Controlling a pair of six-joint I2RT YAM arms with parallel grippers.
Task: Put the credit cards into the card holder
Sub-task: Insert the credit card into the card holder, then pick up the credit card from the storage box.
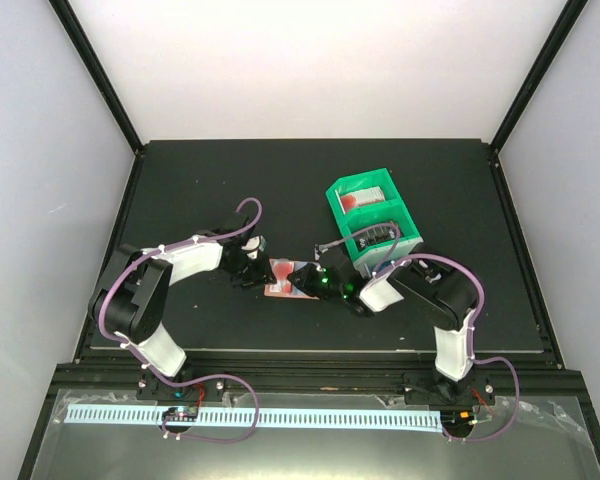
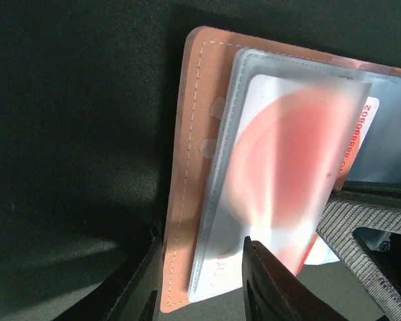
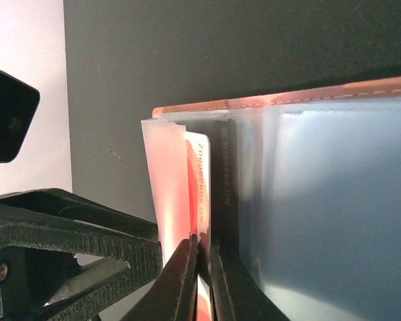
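Observation:
The salmon card holder (image 1: pixel 292 283) lies open between my two grippers, its stitched cover (image 2: pixel 190 154) edged by clear sleeves. A red-and-white credit card (image 2: pixel 287 167) sits most of the way inside one sleeve. My right gripper (image 3: pixel 204 241) pinches that card's (image 3: pixel 199 180) outer edge between nearly closed jaws, and a dark reflection shows in the sleeve beside it. My left gripper (image 2: pixel 202 238) straddles the holder's near corner, cover and sleeve between its fingers. In the top view the left gripper (image 1: pixel 252 267) is at the holder's left end, the right gripper (image 1: pixel 311 283) at its right.
A green-and-white compartment tray (image 1: pixel 408 222) stands just behind the right arm, with a red card (image 1: pixel 360 200) and a dark card (image 1: pixel 376 232) in it. The black mat (image 1: pixel 210 180) ends at a raised rail on the near side.

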